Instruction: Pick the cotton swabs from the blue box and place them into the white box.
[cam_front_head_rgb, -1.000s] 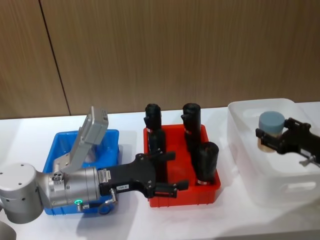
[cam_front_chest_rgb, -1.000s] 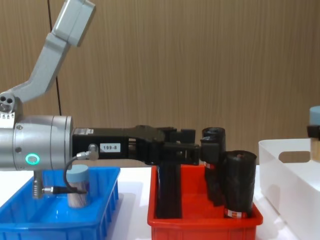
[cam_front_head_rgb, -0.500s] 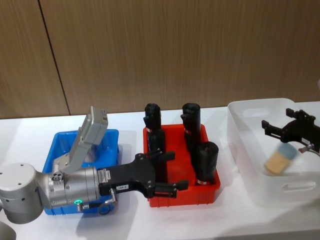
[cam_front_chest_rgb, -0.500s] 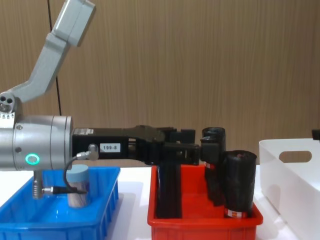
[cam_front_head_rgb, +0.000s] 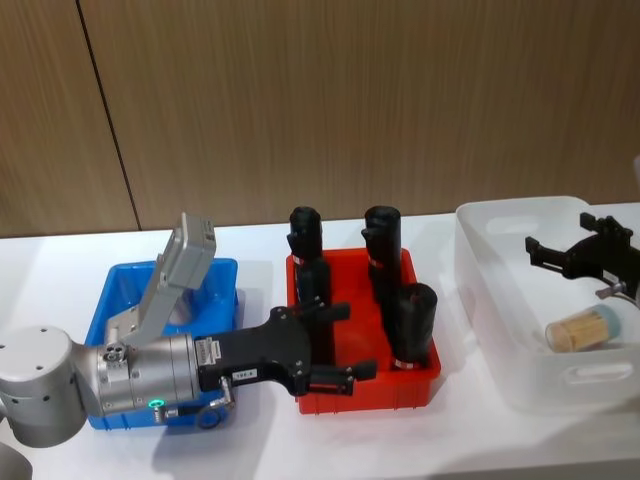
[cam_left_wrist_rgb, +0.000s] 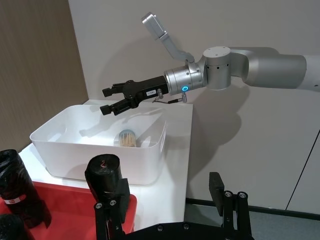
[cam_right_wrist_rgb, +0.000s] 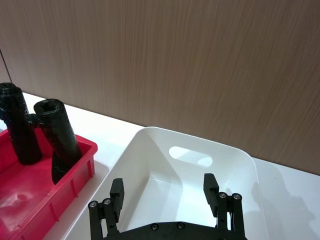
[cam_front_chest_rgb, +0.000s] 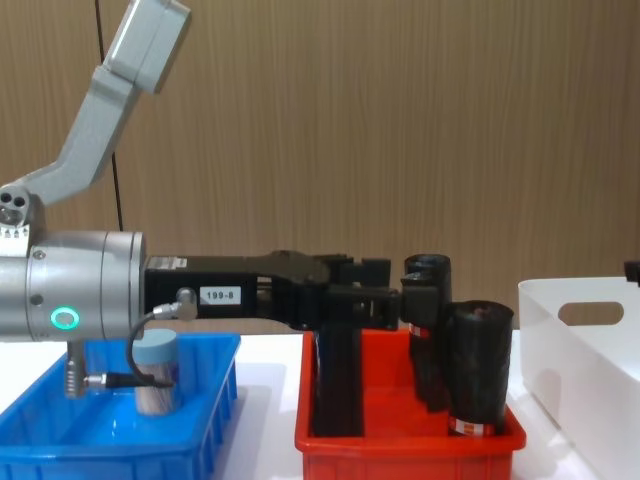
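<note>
One cotton swabs tub (cam_front_head_rgb: 585, 332) lies on its side on the floor of the white box (cam_front_head_rgb: 497, 322), also seen from the left wrist (cam_left_wrist_rgb: 127, 138). My right gripper (cam_front_head_rgb: 548, 255) hovers open and empty above it, over the white box (cam_right_wrist_rgb: 235, 156). Another cotton swabs tub (cam_front_chest_rgb: 156, 372) with a grey-blue lid stands upright in the blue box (cam_front_chest_rgb: 205, 425), partly behind my left arm. My left gripper (cam_front_head_rgb: 350, 342) is open and empty, reaching sideways over the red bin (cam_front_head_rgb: 360, 397), away from the blue box (cam_front_head_rgb: 115, 290).
The red bin (cam_front_chest_rgb: 400, 442) between the two boxes holds several tall black rolls (cam_front_head_rgb: 380, 235). The left arm's body lies across the front of the blue box. A wood-panel wall stands behind the white table.
The right gripper opened and let go of the tub it held over the white box. The tub fell and now rests on its side inside. The left arm has not moved.
</note>
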